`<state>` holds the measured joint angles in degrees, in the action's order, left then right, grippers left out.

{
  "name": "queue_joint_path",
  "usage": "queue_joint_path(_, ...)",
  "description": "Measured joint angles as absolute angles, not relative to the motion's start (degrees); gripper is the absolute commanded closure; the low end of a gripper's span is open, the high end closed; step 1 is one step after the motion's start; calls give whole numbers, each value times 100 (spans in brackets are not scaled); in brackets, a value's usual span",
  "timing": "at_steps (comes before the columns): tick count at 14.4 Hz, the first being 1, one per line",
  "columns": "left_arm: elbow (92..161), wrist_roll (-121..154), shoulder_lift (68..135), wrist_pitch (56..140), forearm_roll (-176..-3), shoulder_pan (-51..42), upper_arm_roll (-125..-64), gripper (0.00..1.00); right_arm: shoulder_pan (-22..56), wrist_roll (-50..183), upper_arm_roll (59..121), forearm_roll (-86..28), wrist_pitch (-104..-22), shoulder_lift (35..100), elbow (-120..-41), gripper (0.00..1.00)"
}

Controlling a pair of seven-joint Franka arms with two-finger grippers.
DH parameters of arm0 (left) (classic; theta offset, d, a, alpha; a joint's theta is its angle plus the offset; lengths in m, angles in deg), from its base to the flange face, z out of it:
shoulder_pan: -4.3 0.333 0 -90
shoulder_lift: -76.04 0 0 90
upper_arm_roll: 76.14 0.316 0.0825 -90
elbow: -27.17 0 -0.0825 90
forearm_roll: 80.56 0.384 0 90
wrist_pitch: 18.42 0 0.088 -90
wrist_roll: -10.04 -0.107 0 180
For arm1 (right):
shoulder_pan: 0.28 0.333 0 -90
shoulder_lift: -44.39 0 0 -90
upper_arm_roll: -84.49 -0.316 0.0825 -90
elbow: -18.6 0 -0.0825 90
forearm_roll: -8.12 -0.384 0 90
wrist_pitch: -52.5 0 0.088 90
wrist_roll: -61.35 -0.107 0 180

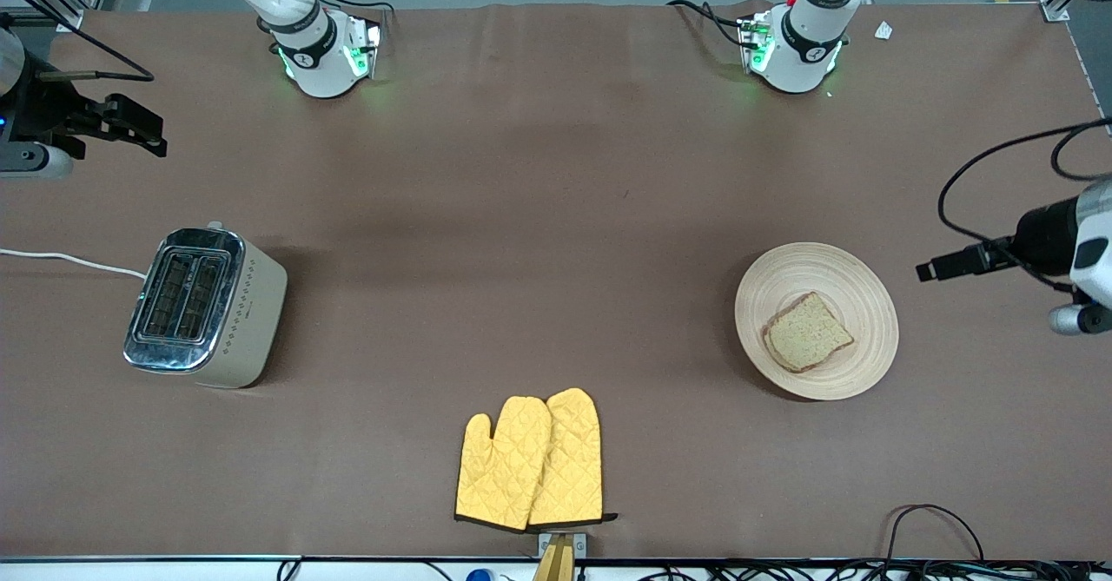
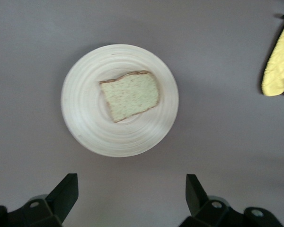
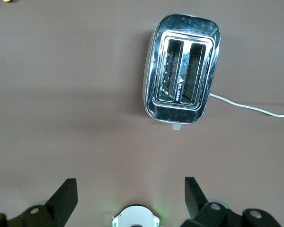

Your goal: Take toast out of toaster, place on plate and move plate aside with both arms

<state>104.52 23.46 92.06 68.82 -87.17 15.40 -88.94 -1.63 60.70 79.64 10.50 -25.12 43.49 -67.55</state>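
The toast (image 1: 808,333) lies flat on the round pale wooden plate (image 1: 856,281) at the left arm's end of the table. Both also show in the left wrist view, the toast (image 2: 131,95) on the plate (image 2: 85,109). My left gripper (image 1: 934,268) hangs high over the table beside the plate, toward the table's end. It is open and empty (image 2: 131,189). My right gripper (image 1: 143,129) hangs high over the right arm's end of the table. It is open and empty (image 3: 130,191).
A chrome-topped cream toaster (image 1: 204,307) with two empty slots stands at the right arm's end, its white cord (image 1: 69,260) running off the table. It also shows in the right wrist view (image 3: 182,75). Two yellow oven mitts (image 1: 532,459) lie near the front edge.
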Motion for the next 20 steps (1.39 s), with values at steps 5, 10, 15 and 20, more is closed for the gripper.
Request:
queue_joint_path(5, 10643, 2321, 8441, 6654, -7512, 778, -8854, 0, -164, 6069, 7969, 1050, -2502, 4349, -6755, 0)
queue_joint_path(10, 11340, 1968, 7682, 6413, -7641, 413, -8467, 0, -164, 6068, 7970, 1050, -2493, 4349, -6756, 0)
queue_joint_path(15, 12045, 1678, 7119, 6589, -7974, 412, -8293, 0, -164, 6068, 7970, 1050, -2468, 4348, -6756, 0)
queue_joint_path(20, 12153, 1300, 7011, 6673, -7983, 394, -8304, 0, -164, 6068, 7968, 1050, -2466, 4348, -6756, 0)
